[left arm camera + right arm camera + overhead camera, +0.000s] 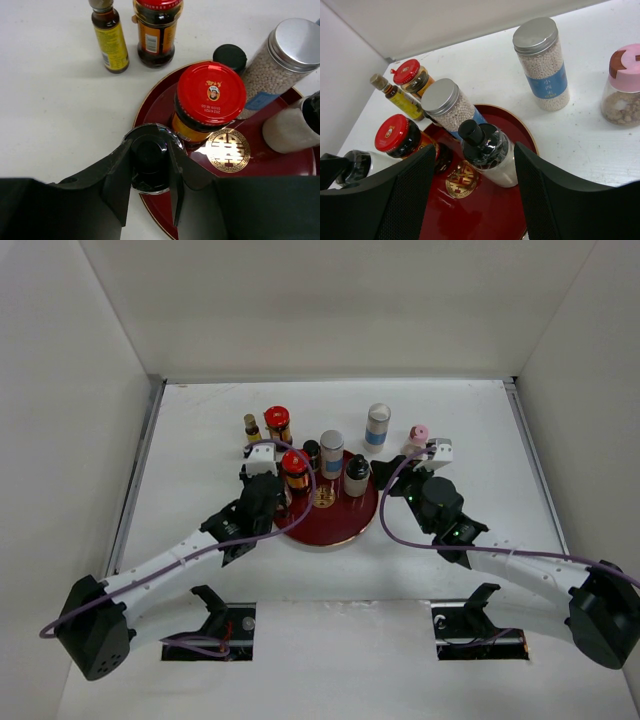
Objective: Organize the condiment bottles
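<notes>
Left wrist view | gripping black-capped bottle (pixel 149 150) with left pincer (pixel 149 167) at plate (pixel 159 106) edge; holding right pincer (pixel 475 146) open, empty, facing white-bodied bottle (pixel 501 169)

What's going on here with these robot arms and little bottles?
Two arms are at work around a dark-red plate. The left gripper is shut on a black-capped bottle at the plate's left edge. The right gripper is open, facing a black-capped white bottle standing on the plate beside a red-lidded jar and a silver-lidded cylinder. A pink-capped jar and a second cylinder stand off the plate.
</notes>
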Controlling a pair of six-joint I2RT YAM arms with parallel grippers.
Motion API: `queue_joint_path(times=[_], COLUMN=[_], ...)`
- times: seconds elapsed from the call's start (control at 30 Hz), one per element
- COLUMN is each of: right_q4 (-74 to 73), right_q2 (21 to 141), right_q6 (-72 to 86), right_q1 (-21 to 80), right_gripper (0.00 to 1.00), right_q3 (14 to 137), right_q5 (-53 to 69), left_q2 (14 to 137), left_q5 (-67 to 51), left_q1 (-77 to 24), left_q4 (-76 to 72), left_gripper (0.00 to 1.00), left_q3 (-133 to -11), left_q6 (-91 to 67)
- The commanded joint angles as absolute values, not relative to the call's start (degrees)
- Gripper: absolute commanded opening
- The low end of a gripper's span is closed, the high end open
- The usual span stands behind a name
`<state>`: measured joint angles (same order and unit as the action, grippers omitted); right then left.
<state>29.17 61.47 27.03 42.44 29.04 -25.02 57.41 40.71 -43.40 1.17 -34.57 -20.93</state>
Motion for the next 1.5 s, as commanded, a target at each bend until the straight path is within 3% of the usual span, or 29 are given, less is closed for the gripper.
queue_joint_path(times=[0.0, 0.4, 0.5, 0.67, 0.77, 0.87, 1.0, 1.03, 1.13, 1.2, 1.3, 1.47], right_q4=[31.55, 31.73, 31.73, 31.82, 31.9, 31.99, 31.55, 31.47, 31.29, 31.2, 31.38, 31.55], right_q2=[61.52, 62.23, 62.31, 62.23, 62.4, 62.58, 62.93, 63.1, 63.28, 63.46, 63.46, 63.81], right_q6=[27.42, 27.51, 27.51, 27.51, 27.6, 27.51, 27.51, 27.51, 27.51, 27.42, 27.42, 27.42], right_q1=[42.49, 42.49, 42.49, 42.41, 42.32, 42.49, 42.49, 42.49, 42.49, 42.49, 42.49, 42.49], right_gripper=[0.68, 0.69, 0.69, 0.72, 0.73, 0.67, 0.44, 0.39, 0.33, 0.34, 0.43, 0.65], right_q3=[29.09, 29.09, 29.09, 29.09, 29.0, 29.18, 29.62, 29.71, 29.88, 29.97, 29.88, 29.88], right_q5=[-24.7, -24.43, -24.43, -24.43, -24.43, -24.26, -23.38, -23.29, -23.2, -23.2, -23.29, -23.12], left_q2=[58.09, 63.28, 64.33, 62.33, 58.99, 56.17, 56.68, 57.99, 65.19, 70.99, 79.25, 89.81], left_q5=[38.33, 36.12, 35.68, 35.25, 35.85, 36.73, 36.22, 35.69, 31.31, 26.91, 24.0, 26.71], left_q1=[-43.02, -41.97, -41.7, -41.7, -41.35, -40.04, -36.09, -34.86, -30.64, -28.27, -26.33, -25.01], left_q4=[-5.71, -7.91, -8.17, -8.79, -8.88, -9.75, -12.82, -13.44, -14.5, -14.76, -14.15, -14.59], left_gripper=[0.21, 0.24, 0.35, 0.66, 0.72, 0.72, 0.67, 0.63, 0.39, 0.32, 0.33, 0.64], left_q3=[-34.19, -32.08, -32.25, -32.6, -33.74, -35.85, -39.45, -40.68, -46.12, -50.43, -56.4, -63.53], left_q6=[-23.11, -24.26, -24.35, -23.56, -22.59, -21.98, -21.97, -22.15, -22.67, -23.81, -23.65, -21.19])
